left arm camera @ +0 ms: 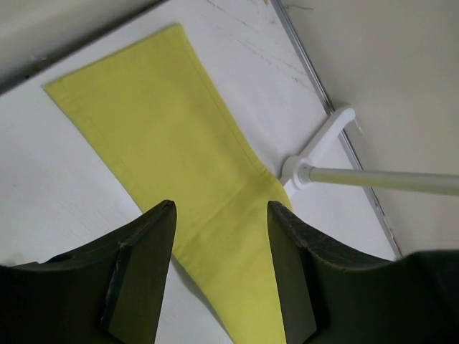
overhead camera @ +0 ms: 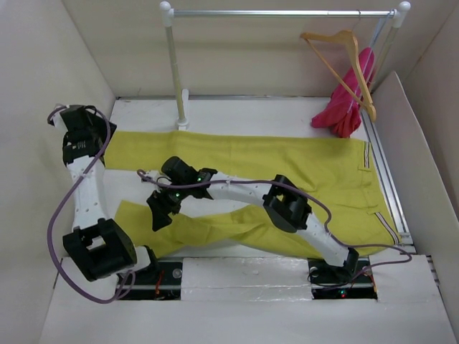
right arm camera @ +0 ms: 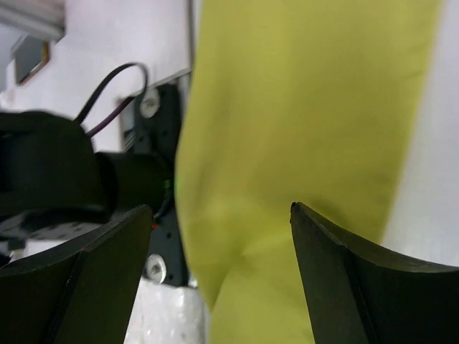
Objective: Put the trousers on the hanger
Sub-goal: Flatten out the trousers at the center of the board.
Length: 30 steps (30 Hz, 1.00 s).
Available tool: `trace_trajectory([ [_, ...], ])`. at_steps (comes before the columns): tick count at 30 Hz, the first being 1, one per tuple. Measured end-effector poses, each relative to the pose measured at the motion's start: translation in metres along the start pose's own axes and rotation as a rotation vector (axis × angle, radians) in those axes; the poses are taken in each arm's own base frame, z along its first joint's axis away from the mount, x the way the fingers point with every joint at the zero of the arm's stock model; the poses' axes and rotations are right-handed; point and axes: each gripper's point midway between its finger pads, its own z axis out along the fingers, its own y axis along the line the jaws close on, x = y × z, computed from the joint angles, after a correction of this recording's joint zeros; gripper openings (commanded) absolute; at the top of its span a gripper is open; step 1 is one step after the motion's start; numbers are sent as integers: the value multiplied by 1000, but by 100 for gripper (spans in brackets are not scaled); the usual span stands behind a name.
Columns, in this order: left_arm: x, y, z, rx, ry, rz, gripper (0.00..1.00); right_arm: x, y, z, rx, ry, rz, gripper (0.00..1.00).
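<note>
The yellow-green trousers [overhead camera: 287, 161] lie flat on the white table, waist at the right and both legs reaching left. The tan wooden hanger [overhead camera: 344, 61] hangs by its hook from the rail at the back right, apart from both grippers. My right gripper [overhead camera: 159, 211] is open just above the near leg's left part; in the right wrist view [right arm camera: 221, 211] yellow cloth [right arm camera: 301, 107] fills the space between its fingers. My left gripper [overhead camera: 79, 136] is open and empty at the far left; in the left wrist view [left arm camera: 221, 215] it is above the far leg's end [left arm camera: 172, 136].
The white-and-silver clothes rail [overhead camera: 283, 12] stands at the back, its left post foot [left arm camera: 315, 147] touching the far leg. A magenta-pink garment [overhead camera: 348, 100] hangs beside the hanger. Beige walls close in the table on the left, back and right. The left arm's base [right arm camera: 64, 179] is close to my right gripper.
</note>
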Motion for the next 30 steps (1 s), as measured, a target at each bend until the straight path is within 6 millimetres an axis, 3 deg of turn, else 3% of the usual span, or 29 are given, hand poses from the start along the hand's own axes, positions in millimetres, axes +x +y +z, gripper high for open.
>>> trace_trajectory([
  [4, 20, -14, -9, 41, 31, 36, 49, -5, -31, -5, 109, -50, 30, 83],
  [7, 29, -18, -26, 73, 36, 61, 49, -12, -67, -22, 247, -99, 59, 83],
  [11, 34, -24, -48, 121, 17, 88, 48, -18, -102, -40, 387, -133, 87, 83],
  [15, 44, -22, -55, 137, 26, 111, 48, -14, -105, -28, 388, -119, 98, 81],
  [18, 50, -16, -51, 124, 40, 121, 48, 2, -85, -2, 305, -82, 99, 79],
  [21, 56, -11, -48, 114, 53, 123, 48, 14, -49, 22, 195, -50, 93, 65],
  [22, 57, -10, -48, 115, 55, 124, 48, 18, -40, 28, 166, -41, 93, 37],
  [23, 58, -10, -47, 113, 59, 124, 47, 22, -32, 34, 143, -34, 88, 17],
  [24, 59, -9, -47, 114, 62, 125, 47, 25, -26, 38, 129, -31, 91, 5],
  [27, 59, -10, -47, 120, 62, 129, 47, 27, -26, 40, 133, -35, 107, 0],
  [30, 58, -12, -47, 129, 59, 134, 46, 6, -43, 19, 199, -88, 108, 0],
])
